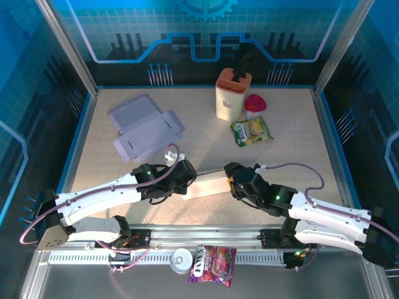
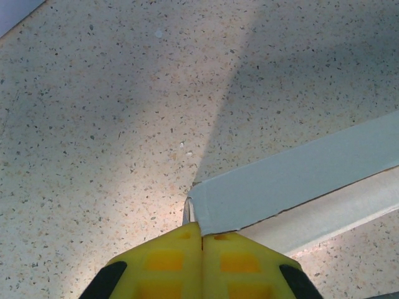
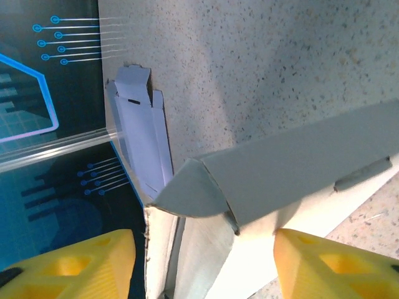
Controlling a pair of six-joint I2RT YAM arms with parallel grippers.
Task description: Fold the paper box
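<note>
**Box spanned end to end between both sets of jaws**

Long white half-folded paper box (image 1: pixel 209 184) held up above the speckled beige surface (image 1: pixel 293 156), strung between the two sets of jaws, long axis running straight from one to the other. No reach needed on either side: one end at each set of tips, left arm (image 1: pixel 100 194) and right arm (image 1: pixel 324 208) equally near.

Left jaws pressed together, yellow fingers (image 2: pixel 165 265) pinching a thin corner of the box's end wall right at the tips. Rest of the box (image 2: pixel 299 180) stretching away ahead and to the right of that pinch.

Right jaws spread, straddling the box's other end (image 3: pixel 299 168). Box body rising between the two yellow fingers (image 3: pixel 330 265), with a curved end flap loose just ahead of the tips, toward the left finger. Sliver of gap visible beside that left finger. Right finger touching the cardboard or just beside it, cannot tell which. Not a firm clamp, by the look of it.

Judged next: left jaws opening to let go of their end, right jaws staying at theirs. Flap lying across the long axis.

Flat pale lavender cardboard blank (image 1: pixel 144 128) well beyond the left jaws, apart from both.
</note>
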